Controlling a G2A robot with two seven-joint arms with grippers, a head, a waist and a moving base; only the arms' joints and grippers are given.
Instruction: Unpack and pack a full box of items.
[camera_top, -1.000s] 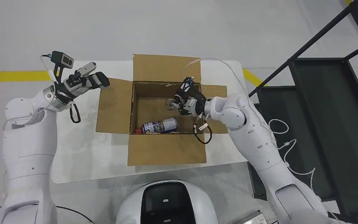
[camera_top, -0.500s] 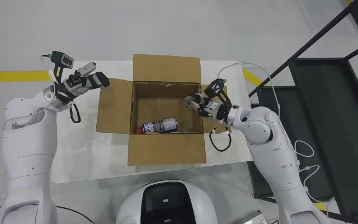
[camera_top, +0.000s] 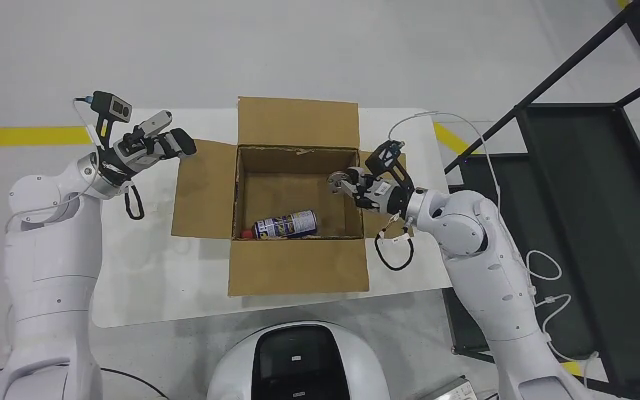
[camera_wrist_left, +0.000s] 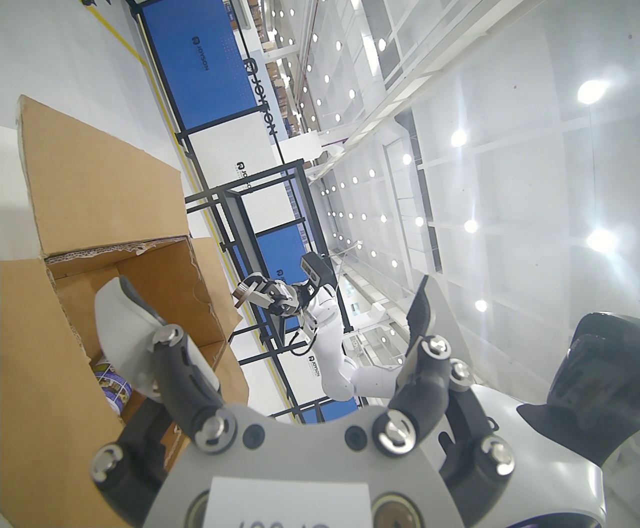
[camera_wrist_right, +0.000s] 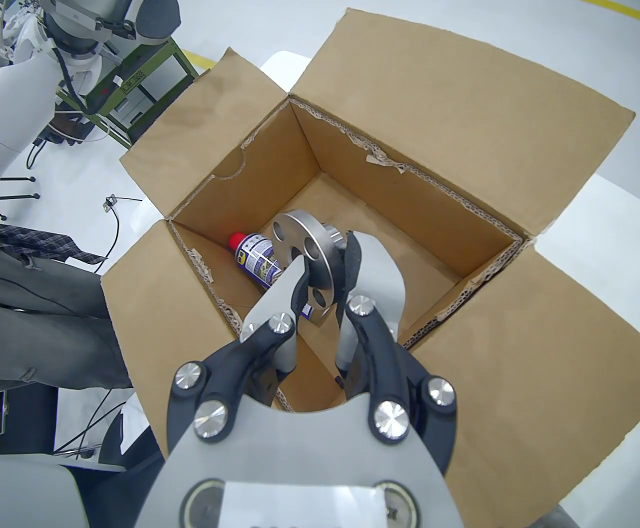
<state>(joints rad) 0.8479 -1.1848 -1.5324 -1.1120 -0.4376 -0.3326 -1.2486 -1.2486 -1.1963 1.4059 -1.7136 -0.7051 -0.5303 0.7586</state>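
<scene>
White table (camera_top: 150, 270) under me, its top stretching out to either side. Past its far left corner, a yellow floor line (camera_top: 40, 135) runs off sideways. On my right, a black metal rack (camera_top: 560, 170) stands just beside the table. Further out I catch a green-framed cart (camera_wrist_right: 131, 82), then blue wall panels (camera_wrist_left: 200, 65) on black frames, and bright ceiling lights (camera_wrist_left: 592, 90) dotted overhead.

One box (camera_top: 298, 266), one can (camera_top: 286, 225), one flange (camera_wrist_right: 296, 245)
</scene>
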